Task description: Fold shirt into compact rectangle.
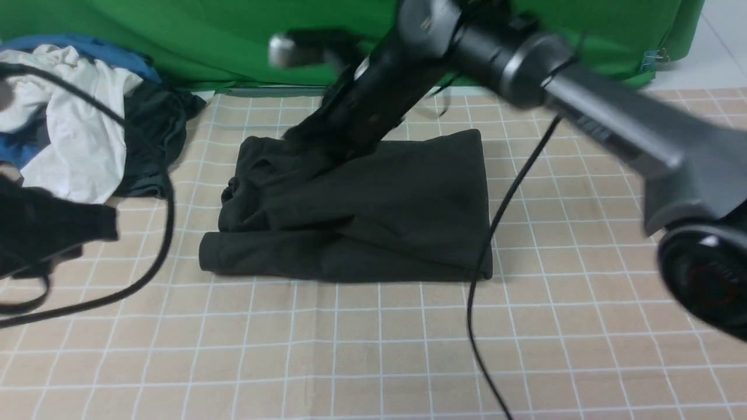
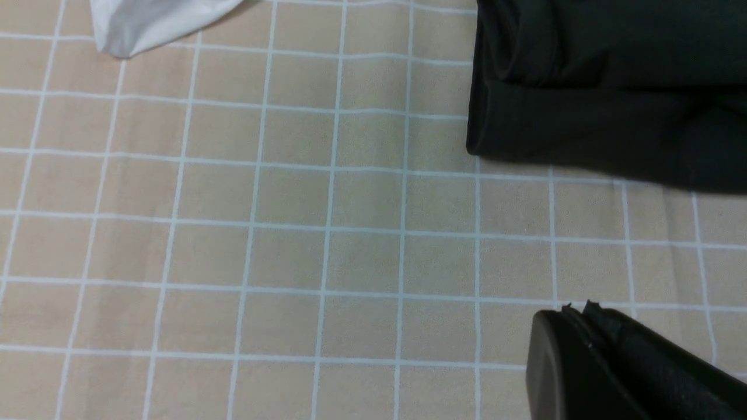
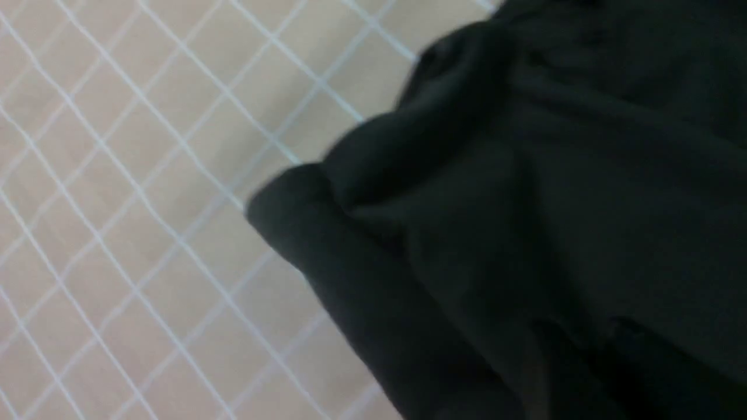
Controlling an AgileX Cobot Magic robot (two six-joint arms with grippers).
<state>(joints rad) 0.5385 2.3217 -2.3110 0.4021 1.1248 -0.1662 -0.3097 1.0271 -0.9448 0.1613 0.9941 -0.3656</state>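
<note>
Where the shirt lies: the shirt (image 1: 362, 216) is seen folded into a rough rectangle at the middle of the gridded tablecloth (image 1: 373, 350), with its near edge rolled and its far-left corner bunched.
Right gripper: the right gripper (image 1: 324, 137) is moving in the air above that bunched far-left corner. Its tips are lost against the dark cloth, so whether the jaws are parted or closed cannot be told.
Right wrist view: mostly filled by blurred black cloth.
Left gripper: the left gripper (image 2: 575, 312) is held over bare tablecloth with its jaws pressed together and nothing between them. The shirt's rolled corner is seen apart from them.
Surroundings: a white shirt (image 1: 76, 134), a blue garment (image 1: 87, 46) and a dark grey garment (image 1: 157, 134) are heaped at the far left. A black cable (image 1: 496, 233) is draped past the shirt's right edge. A green backdrop (image 1: 175, 35) is hung behind.
</note>
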